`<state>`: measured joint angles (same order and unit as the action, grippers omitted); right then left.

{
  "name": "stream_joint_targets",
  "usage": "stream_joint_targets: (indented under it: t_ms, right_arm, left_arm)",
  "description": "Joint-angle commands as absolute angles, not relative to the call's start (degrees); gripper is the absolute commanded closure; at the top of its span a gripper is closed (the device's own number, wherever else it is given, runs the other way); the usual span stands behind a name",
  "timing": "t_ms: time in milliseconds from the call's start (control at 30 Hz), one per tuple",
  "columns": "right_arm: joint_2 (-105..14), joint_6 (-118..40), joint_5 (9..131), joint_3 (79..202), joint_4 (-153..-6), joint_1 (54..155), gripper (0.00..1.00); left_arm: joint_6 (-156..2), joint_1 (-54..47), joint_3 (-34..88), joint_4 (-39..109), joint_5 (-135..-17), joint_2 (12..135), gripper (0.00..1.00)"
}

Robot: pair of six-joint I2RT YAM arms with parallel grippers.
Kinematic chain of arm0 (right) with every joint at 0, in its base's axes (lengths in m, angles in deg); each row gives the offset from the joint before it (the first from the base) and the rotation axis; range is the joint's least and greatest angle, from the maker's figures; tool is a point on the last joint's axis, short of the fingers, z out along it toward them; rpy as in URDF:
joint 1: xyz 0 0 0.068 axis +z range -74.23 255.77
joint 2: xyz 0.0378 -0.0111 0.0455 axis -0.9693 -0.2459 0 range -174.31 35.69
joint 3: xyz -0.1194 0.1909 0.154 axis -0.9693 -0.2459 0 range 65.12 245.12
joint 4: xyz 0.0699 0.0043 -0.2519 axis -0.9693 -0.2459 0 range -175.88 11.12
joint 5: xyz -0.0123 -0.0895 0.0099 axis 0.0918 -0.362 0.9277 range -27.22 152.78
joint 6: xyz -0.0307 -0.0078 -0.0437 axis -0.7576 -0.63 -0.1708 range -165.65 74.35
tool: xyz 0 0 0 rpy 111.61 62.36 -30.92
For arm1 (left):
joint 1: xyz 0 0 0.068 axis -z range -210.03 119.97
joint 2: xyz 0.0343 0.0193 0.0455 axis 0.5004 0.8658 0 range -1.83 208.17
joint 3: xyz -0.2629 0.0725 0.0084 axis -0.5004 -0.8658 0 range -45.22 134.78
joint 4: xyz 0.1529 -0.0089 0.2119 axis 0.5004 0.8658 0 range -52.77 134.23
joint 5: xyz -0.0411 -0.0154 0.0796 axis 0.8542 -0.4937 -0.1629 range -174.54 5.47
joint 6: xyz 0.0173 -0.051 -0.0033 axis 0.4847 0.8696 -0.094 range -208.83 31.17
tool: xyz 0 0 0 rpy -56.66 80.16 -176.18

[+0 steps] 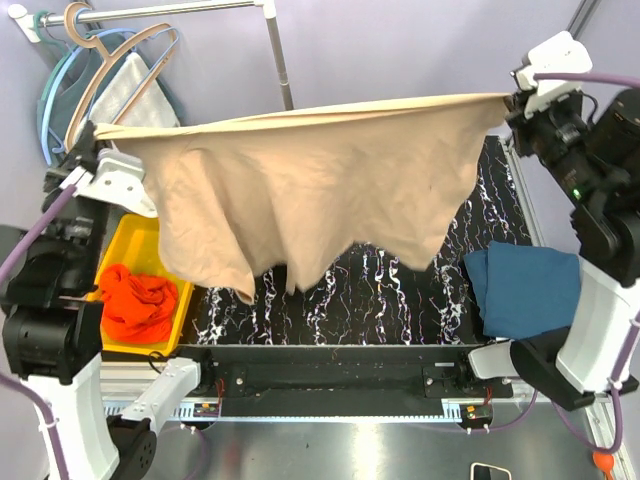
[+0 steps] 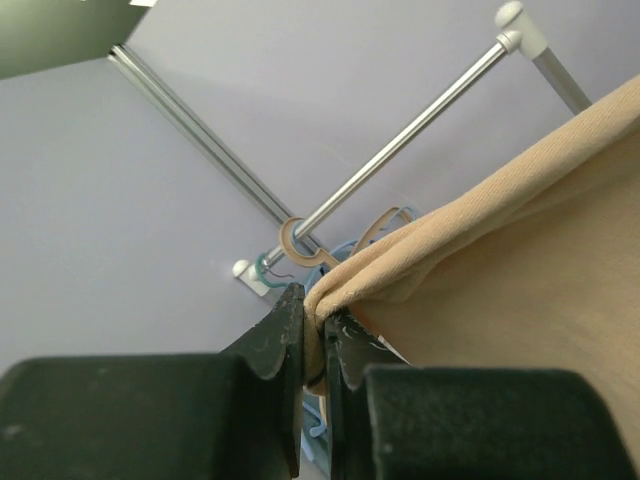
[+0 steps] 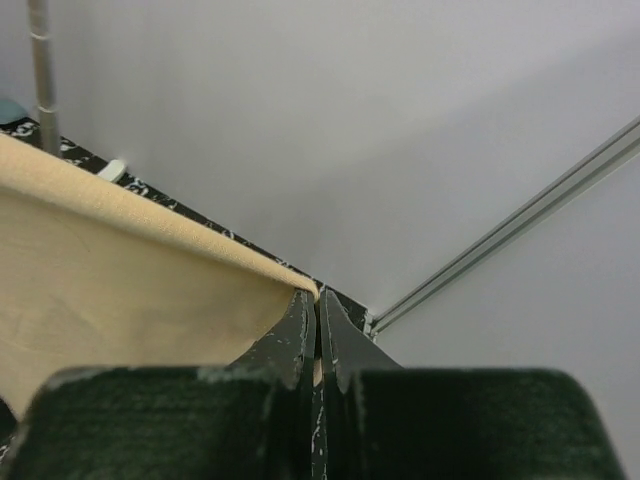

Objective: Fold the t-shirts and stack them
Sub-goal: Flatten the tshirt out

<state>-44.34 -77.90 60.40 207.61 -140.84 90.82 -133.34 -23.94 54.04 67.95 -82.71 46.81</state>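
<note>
Left gripper (image 2: 314,330): we pinch one end of the beige t-shirt (image 1: 300,190)'s top edge.
Right gripper (image 3: 318,315): clamped tight on the opposite end.
Shirt's axis: taut from hand to hand, body hanging below both, equally near.

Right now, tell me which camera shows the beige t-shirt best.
Top external: the whole beige t-shirt hangs there, stretched wide. Left wrist shows only the bunched edge in the left gripper; right wrist, only the corner in the right gripper.
</note>
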Motion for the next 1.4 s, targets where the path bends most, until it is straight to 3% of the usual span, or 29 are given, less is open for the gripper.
stream_joint_targets:
  t_ms: [0, 233, 433, 600, 800, 900, 1033, 1133, 1267, 1367]
  right_arm:
    - [-41.6, -78.4, 46.6, 203.7, -141.4, 86.9, 1.0]
    - [-51.4, -78.2, 46.0, 211.2, -137.5, 86.9, 1.0]
    - [-63.9, -79.1, 46.1, 223.8, -133.6, 87.6, 1.0]
    - [-66.6, -82.4, 44.9, 222.5, -117.9, 90.3, 1.0]
    - [-67.7, -90.5, 41.6, 222.8, -102.8, 95.4, 1.0]
    - [-66.5, -91.1, 40.5, 220.0, -102.8, 96.1, 1.0]
    - [-57.0, -87.5, 40.9, 204.1, -102.6, 96.3, 1.0]
    - [-51.4, -85.1, 41.5, 196.1, -110.9, 96.6, 1.0]
    - [-39.0, -87.2, 42.7, 168.1, -110.0, 99.4, 1.0]
    - [-30.5, -87.3, 42.2, 154.4, -113.2, 100.2, 1.0]
  left_arm:
    - [-135.7, -26.7, 57.6, 64.1, -95.9, 48.0, 1.0]
    - [-132.3, -26.7, 62.8, 58.8, -98.0, 60.3, 1.0]
    - [-127.6, -26.7, 79.4, 59.5, -97.3, 73.9, 1.0]
    - [-124.8, -26.3, 89.2, 58.7, -96.8, 82.5, 1.0]
    - [-126.9, -26.1, 89.8, 47.9, -99.0, 82.8, 1.0]
    - [-128.0, -26.1, 82.0, 44.6, -98.2, 78.1, 1.0]
    - [-128.2, -25.7, 59.3, 40.8, -96.7, 67.7, 1.0]
    - [-127.9, -24.5, 42.9, 42.4, -94.4, 59.2, 1.0]
    - [-135.0, -18.2, 21.1, 46.9, -94.1, 47.3, 1.0]
    - [-140.0, -13.6, 9.2, 55.3, -95.0, 40.2, 1.0]
